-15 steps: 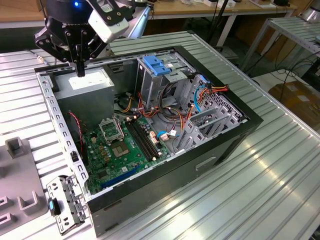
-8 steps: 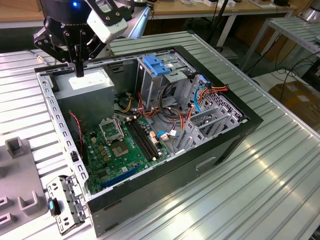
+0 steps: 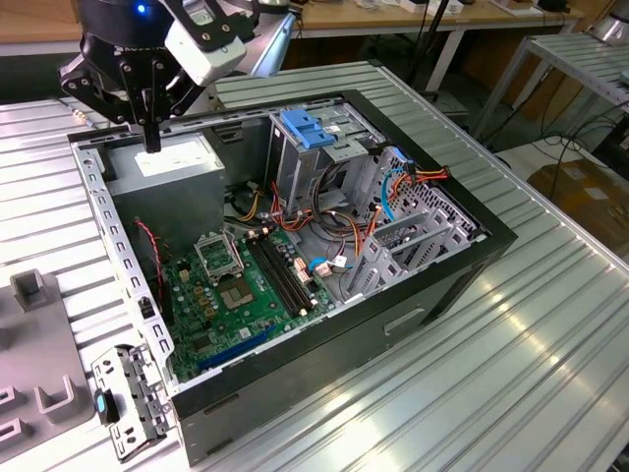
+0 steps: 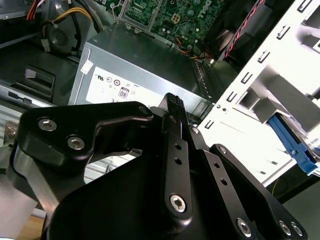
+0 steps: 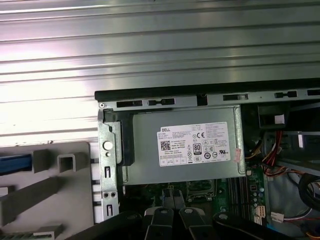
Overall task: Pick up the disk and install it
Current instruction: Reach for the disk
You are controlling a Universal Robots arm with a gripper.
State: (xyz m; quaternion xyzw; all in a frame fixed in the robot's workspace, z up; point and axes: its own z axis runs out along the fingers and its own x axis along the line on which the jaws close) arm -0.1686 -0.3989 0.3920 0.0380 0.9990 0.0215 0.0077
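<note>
Black gripper: one, hanging over the corner of the open case at the exterior view's left. We see its two fingers pressed together with nothing between them.
Steel power supply: one grey box with one white label, directly below the fingertips. We cannot tell whether they touch it.
Blue-framed disk: one, outside the case, lodged in the grey fixture on the table and well apart from the gripper.
Case: one black tower lying on its side with the side panel off, on the ribbed metal table.
Inside the case: one green motherboard and one grey drive cage topped by one blue bracket. The cables are orange, red and blue, and too tangled for us to count.
Loose part: one metal plate with one blue tab, lying on the table just beside the case's near corner.
Hard to make out: in the first wrist view we see just a blue strip of the disk's carrier, the rest cut off by the frame edge and a fixture tab. In the second wrist view a blue edge shows past the case's pale rail, and the gripper's own body hides much of what lies below it.
</note>
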